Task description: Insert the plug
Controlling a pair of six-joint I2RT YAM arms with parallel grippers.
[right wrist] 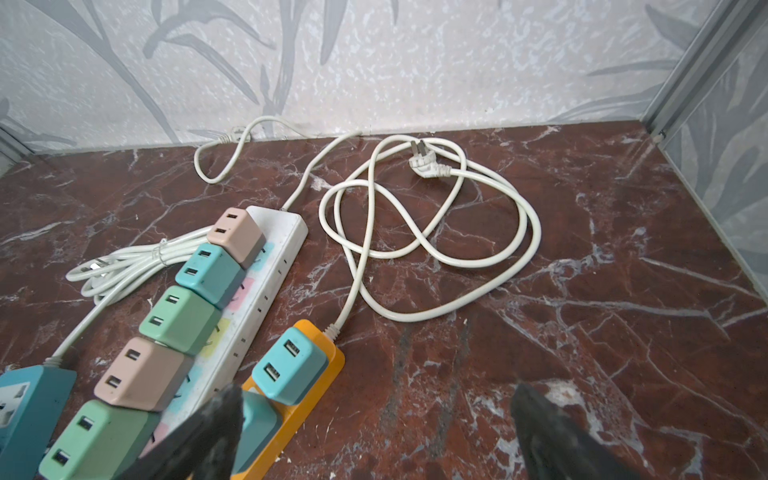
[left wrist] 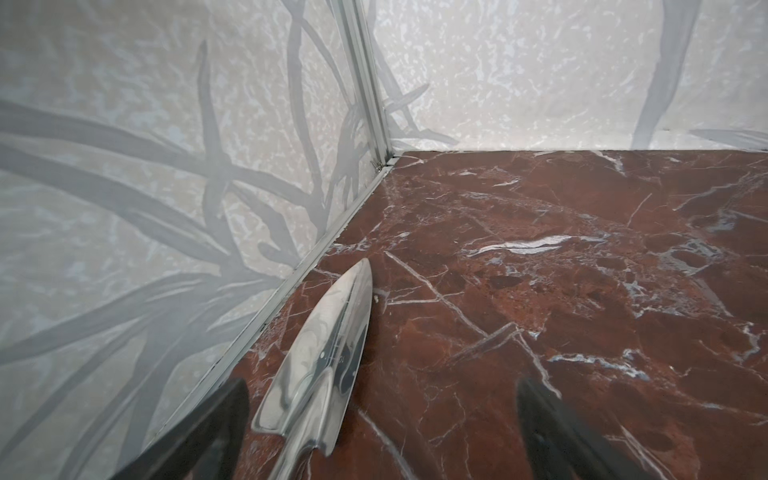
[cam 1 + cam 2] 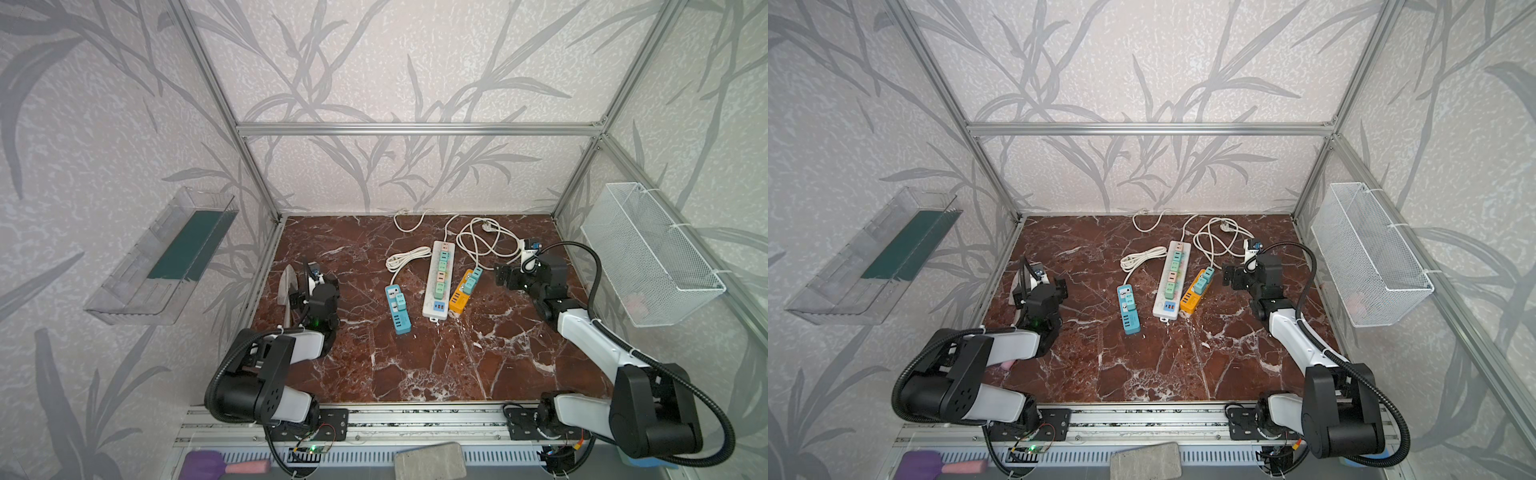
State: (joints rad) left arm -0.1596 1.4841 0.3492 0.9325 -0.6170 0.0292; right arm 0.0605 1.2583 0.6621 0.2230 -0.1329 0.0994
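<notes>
White plug (image 1: 426,164) lies on the marble tabletop (image 1: 582,332) near the back wall (image 1: 457,62), amid its looped cord (image 1: 528,249) beyond the orange power strip (image 1: 337,359). Left gripper (image 2: 380,399) and right gripper (image 1: 376,407) both stand released, grasping nothing.

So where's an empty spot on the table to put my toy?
Bare: the front, from the rail to the blue power strip; and back left, between trowel and bundled cord. Crowded: middle back, around the white power strip and looped cord.
</notes>
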